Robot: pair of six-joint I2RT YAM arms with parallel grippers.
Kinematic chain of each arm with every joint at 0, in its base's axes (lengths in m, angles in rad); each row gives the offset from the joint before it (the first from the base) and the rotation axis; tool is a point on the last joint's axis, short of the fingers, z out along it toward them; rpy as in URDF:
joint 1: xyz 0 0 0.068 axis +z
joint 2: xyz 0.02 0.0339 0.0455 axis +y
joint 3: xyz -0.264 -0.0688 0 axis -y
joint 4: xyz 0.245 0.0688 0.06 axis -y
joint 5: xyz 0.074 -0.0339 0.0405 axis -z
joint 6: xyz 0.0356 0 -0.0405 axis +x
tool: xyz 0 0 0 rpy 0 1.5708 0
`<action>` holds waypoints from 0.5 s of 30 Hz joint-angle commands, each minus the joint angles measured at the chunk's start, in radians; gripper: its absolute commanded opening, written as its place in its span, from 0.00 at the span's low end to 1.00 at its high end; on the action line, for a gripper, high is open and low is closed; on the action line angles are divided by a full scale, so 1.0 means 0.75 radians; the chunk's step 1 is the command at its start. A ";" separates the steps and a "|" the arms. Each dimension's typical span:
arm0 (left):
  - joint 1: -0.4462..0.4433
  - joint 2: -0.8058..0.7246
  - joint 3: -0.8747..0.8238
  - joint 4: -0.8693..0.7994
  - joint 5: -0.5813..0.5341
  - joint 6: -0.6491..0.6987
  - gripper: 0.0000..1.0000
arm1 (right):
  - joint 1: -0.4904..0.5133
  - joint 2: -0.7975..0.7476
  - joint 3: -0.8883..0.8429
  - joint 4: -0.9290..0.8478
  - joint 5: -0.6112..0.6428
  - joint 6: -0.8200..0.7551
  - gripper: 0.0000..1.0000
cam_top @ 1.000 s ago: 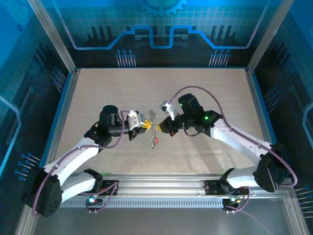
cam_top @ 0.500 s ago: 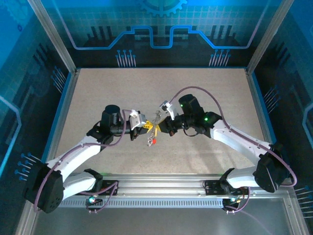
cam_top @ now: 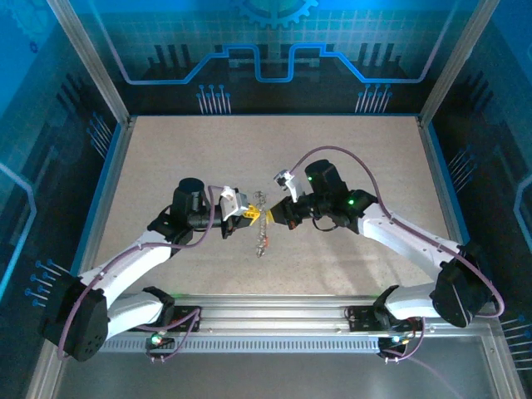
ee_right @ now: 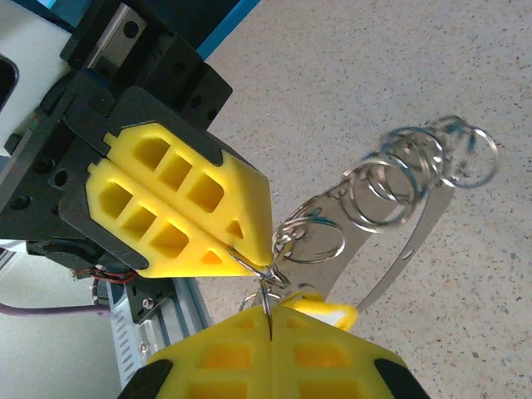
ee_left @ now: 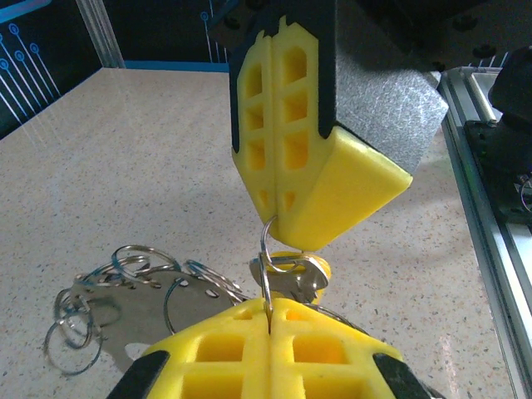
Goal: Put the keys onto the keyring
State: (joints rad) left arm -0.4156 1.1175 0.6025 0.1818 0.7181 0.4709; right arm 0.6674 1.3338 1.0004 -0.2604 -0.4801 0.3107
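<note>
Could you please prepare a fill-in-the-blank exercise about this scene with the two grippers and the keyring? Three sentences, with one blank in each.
1. The left gripper and the right gripper meet over the ____ of the table.
2. Both grippers are ____ on the thin wire of the keyring.
3. The key hanging beside that wire has a ____ head.

Missing words: middle; shut; yellow.
</note>
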 commanded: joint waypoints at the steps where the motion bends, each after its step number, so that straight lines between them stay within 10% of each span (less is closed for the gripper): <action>1: -0.017 -0.007 0.008 0.073 0.047 -0.009 0.00 | -0.026 0.034 0.026 0.001 0.020 0.035 0.00; 15: -0.029 0.001 -0.012 0.162 0.030 -0.059 0.00 | -0.041 0.085 0.041 -0.009 0.042 0.166 0.00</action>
State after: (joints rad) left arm -0.4213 1.1252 0.5987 0.2203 0.6941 0.4431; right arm 0.6613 1.3815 1.0088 -0.2615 -0.4797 0.3923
